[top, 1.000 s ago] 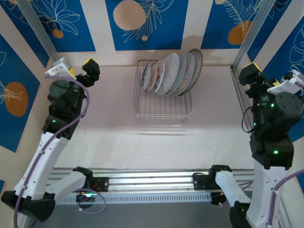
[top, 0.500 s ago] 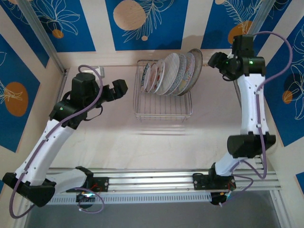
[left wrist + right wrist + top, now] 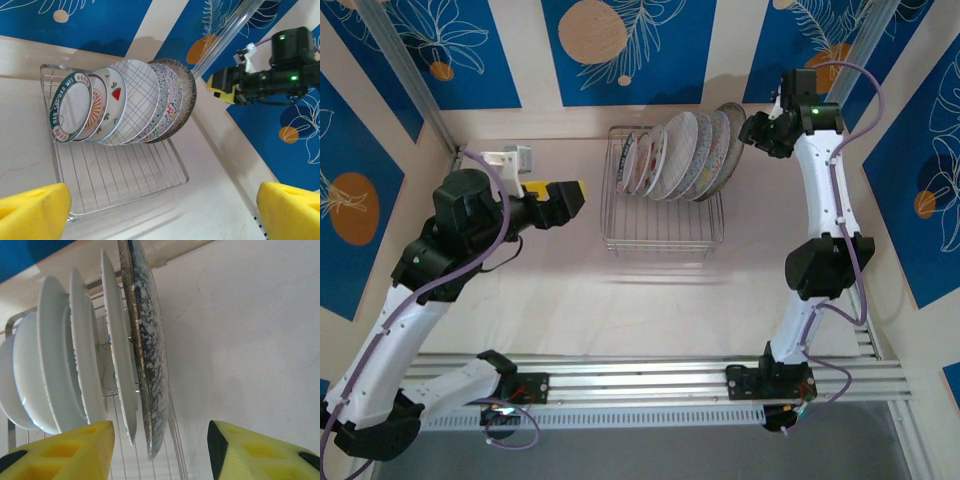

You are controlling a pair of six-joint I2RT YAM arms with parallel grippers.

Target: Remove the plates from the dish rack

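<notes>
Plates (image 3: 676,156) on edge, leaning right, row crosswise.

Top cam overhead, far; L wrist mid-range, R wrist close; all share dish rack (image 3: 665,232), plates (image 3: 680,155).

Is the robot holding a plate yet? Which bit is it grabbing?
Nothing is held yet. The right gripper's open fingers are still short of the speckled plate's rim without touching it. The left gripper is open, away from the dish rack.
</notes>
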